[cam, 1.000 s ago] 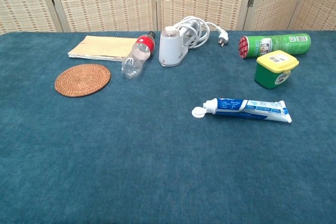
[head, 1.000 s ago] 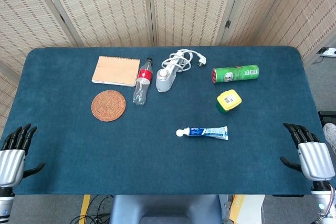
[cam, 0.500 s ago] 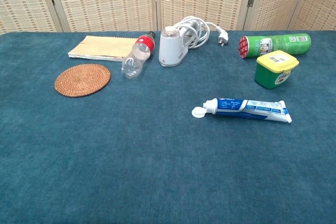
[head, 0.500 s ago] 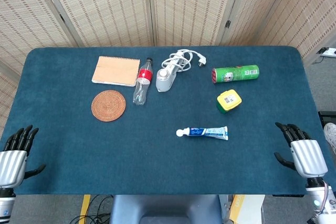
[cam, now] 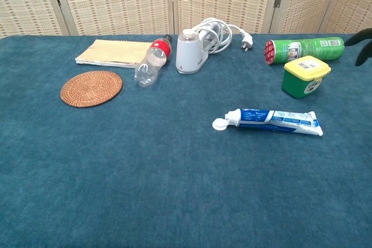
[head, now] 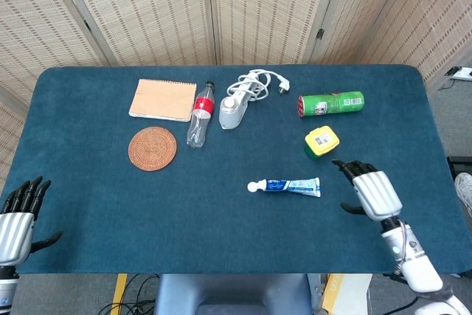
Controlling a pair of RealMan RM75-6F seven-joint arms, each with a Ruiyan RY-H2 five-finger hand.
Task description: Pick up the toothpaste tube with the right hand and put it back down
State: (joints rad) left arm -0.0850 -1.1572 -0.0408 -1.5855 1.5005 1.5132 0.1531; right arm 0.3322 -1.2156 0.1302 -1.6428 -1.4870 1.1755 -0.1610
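The toothpaste tube (head: 287,186) (cam: 273,121) lies flat on the blue table, white cap to the left. My right hand (head: 371,189) hovers just to the right of the tube's tail, fingers apart, holding nothing. Only its dark fingertips (cam: 361,43) show at the right edge of the chest view. My left hand (head: 18,215) stays at the near left table edge, fingers spread and empty.
A green-and-yellow box (head: 321,142) and a green can (head: 331,103) lie behind the tube. Further left are a white device with cord (head: 237,102), a plastic bottle (head: 200,114), a notebook (head: 163,99) and a woven coaster (head: 152,148).
My right hand has moved from the near right table edge inward and forward, to just right of the toothpaste tube. The left hand has barely shifted.
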